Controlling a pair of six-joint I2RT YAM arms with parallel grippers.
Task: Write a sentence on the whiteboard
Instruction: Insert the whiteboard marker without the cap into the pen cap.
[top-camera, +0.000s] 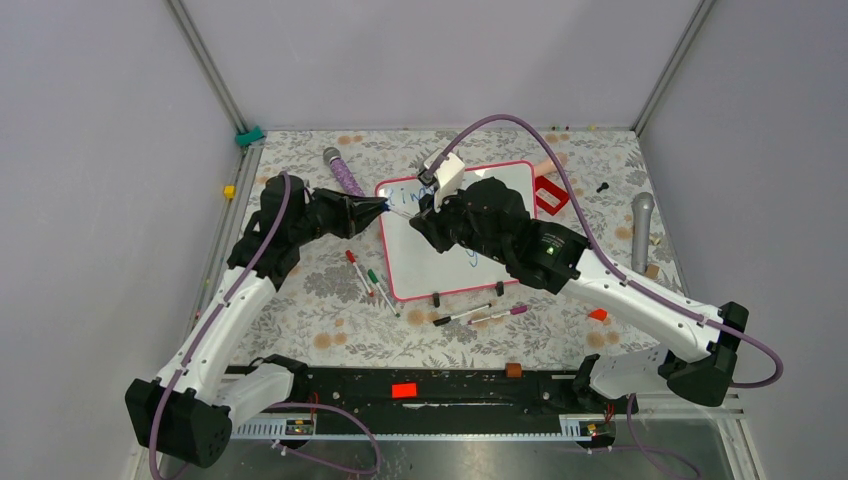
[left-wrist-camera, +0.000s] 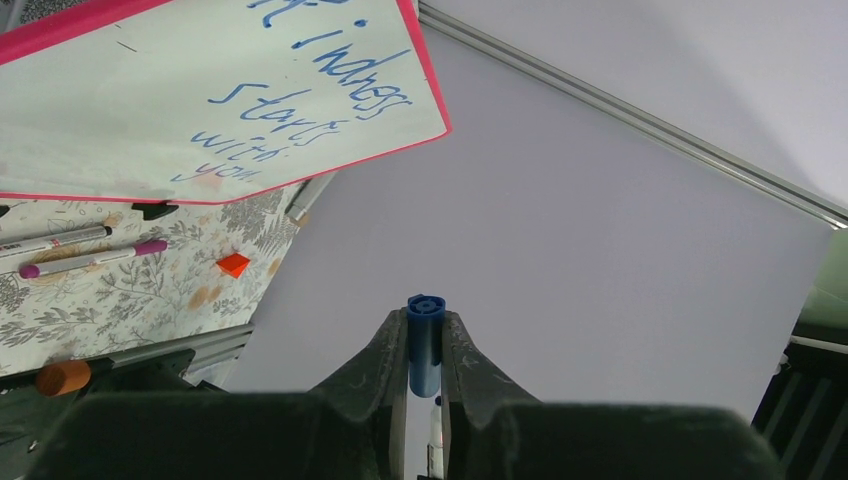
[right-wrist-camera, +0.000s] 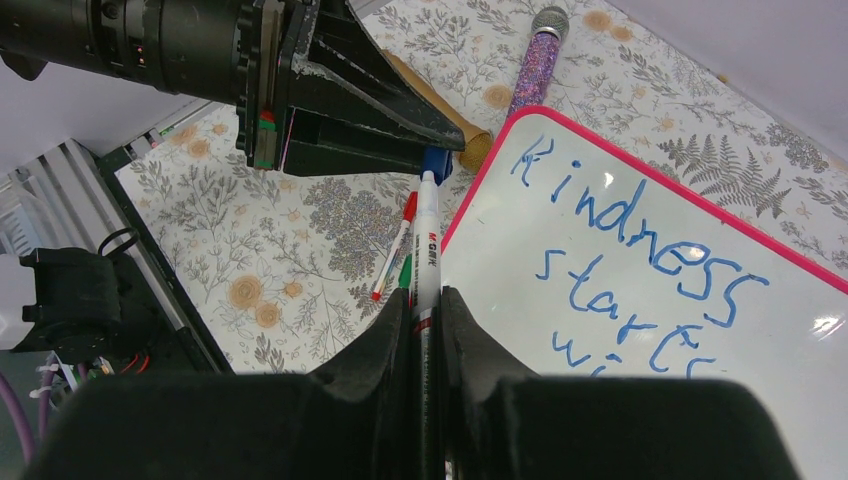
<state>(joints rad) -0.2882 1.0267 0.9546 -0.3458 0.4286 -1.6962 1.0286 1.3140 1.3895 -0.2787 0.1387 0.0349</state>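
Your left gripper (left-wrist-camera: 425, 326) has its fingers clenched on a blue cap (left-wrist-camera: 424, 345), open end pointing away from the wrist. Your right gripper (right-wrist-camera: 425, 306) is clamped tight around a white marker (right-wrist-camera: 424, 240), whose far end meets that cap just at the left fingertips. The two grippers face each other tip to tip over the far left corner of the whiteboard (top-camera: 430, 268). The whiteboard lies on the flowered cloth (top-camera: 300, 300) in the middle of the table, toward the far side, and carries "Kindness starts with you" in blue handwriting. Just left of it lie a red marker (top-camera: 357, 270) and a green marker (top-camera: 379, 287); by its near edge lie a black marker (top-camera: 460, 316) and a purple marker (top-camera: 498, 314).
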